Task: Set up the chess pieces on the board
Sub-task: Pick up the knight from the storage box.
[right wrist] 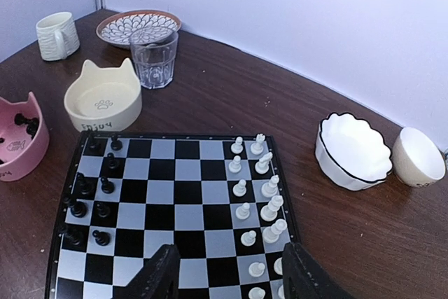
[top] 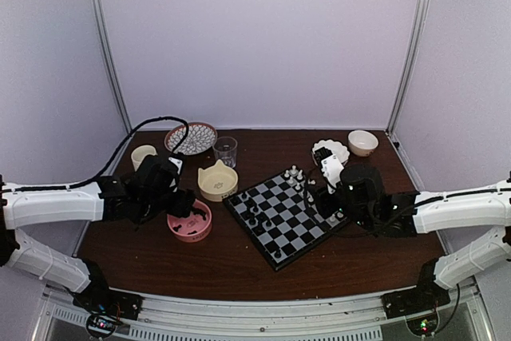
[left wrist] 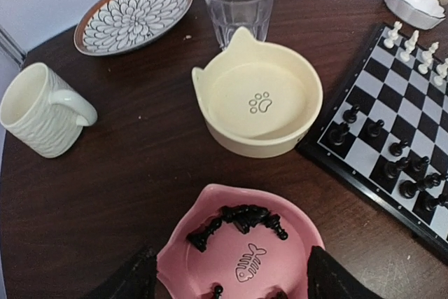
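The left gripper (left wrist: 231,274) hung released over the pink bowl (left wrist: 210,196), seemingly to fetch chess pieces (left wrist: 241,216); the right gripper (right wrist: 227,274) hovered released above the board (right wrist: 189,201)'s edge.

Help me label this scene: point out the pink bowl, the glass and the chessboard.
pink bowl (left wrist: 203,264), left wrist view, bare inner floor.
glass (left wrist: 239,12), left wrist view, side wall.
chessboard (right wrist: 187,194), right wrist view, empty central square.
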